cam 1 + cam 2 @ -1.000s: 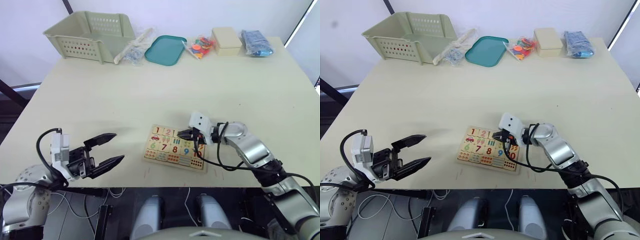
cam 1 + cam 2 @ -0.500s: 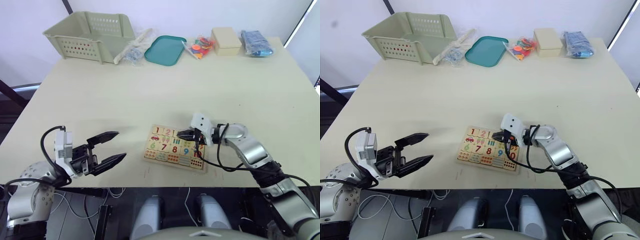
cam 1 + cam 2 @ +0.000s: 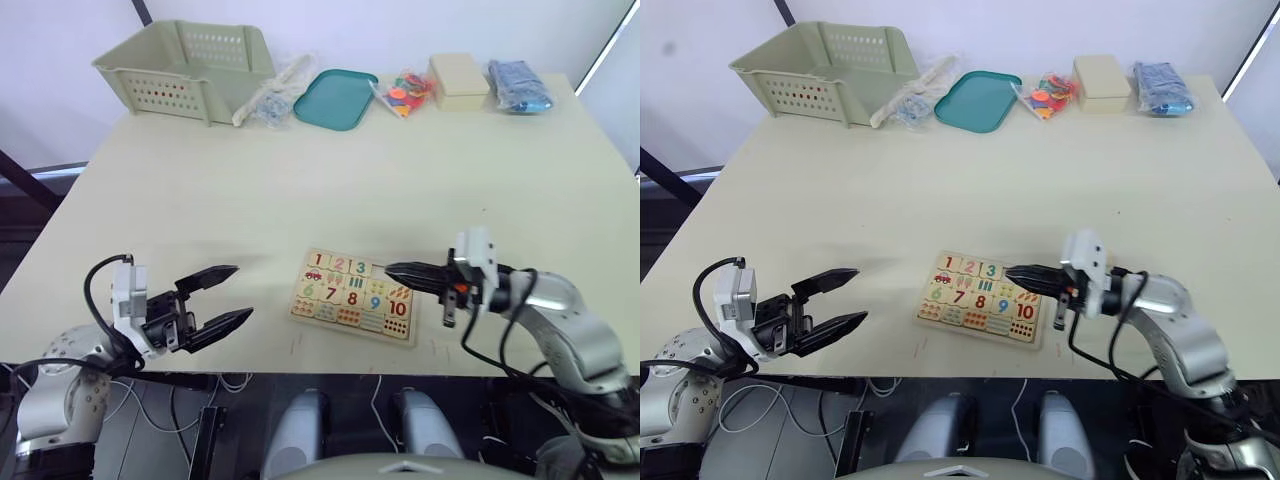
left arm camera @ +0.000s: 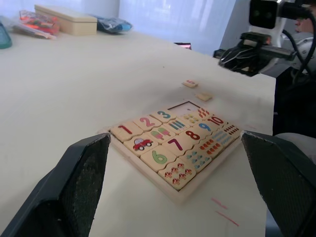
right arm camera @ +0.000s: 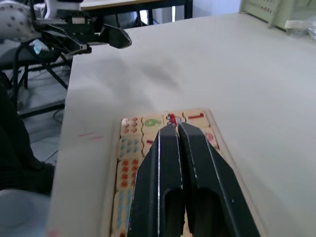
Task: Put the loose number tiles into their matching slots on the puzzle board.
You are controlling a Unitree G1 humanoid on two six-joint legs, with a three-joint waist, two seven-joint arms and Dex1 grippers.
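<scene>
While the right gripper [image 3: 1016,271] hovers with its black fingers pressed together, empty, at the right edge of the puzzle board [image 3: 982,297], the left gripper [image 3: 840,298] is spread wide, well left of it. Two loose number tiles [image 4: 197,90] lie just beside the board's empty slots [image 4: 186,106].

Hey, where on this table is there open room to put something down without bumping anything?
The widest bare stretch lies between the puzzle board and the far row: basket, teal tray, bag of colourful pieces, cream box. That back edge is crowded. Near the front, the right gripper hangs over the board's right end, and two loose tiles lie beside it.
</scene>
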